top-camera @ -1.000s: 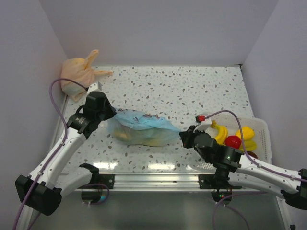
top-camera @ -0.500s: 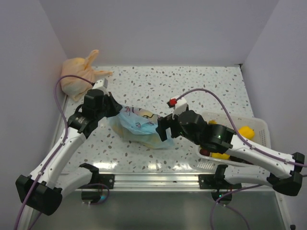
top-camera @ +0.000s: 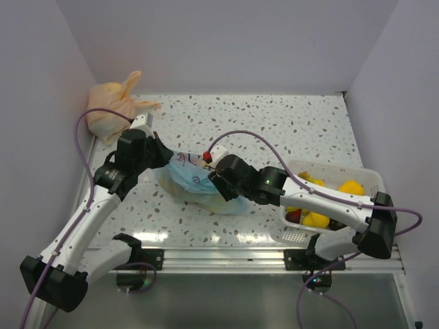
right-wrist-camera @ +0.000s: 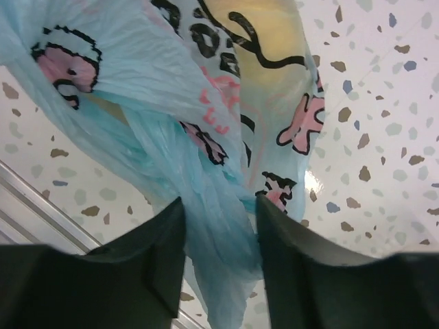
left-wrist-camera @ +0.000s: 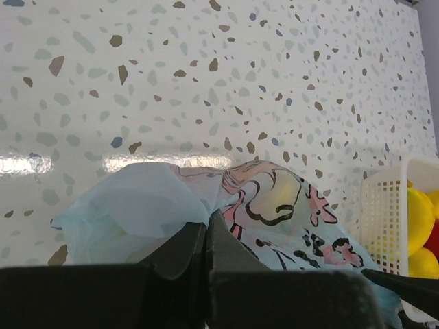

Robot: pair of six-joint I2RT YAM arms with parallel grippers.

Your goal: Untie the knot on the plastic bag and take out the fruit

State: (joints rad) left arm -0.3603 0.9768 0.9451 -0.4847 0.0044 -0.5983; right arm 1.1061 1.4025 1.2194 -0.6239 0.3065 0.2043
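Having swung left, right hand [right-wrist-camera: 218, 216] now grasping plastic bag [top-camera: 191, 178], left hand [left-wrist-camera: 206, 229] still pinching it

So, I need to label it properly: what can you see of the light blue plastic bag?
The bag is thin, crinkled, see-through light blue plastic with a white-and-pink cartoon print outlined in black. It lies slumped on the speckled table, and something yellow shows through it. The left hand, shut, pinches the film at one end. The right hand straddles a bunched blue strand at the other end, though it is unclear whether it squeezes it.
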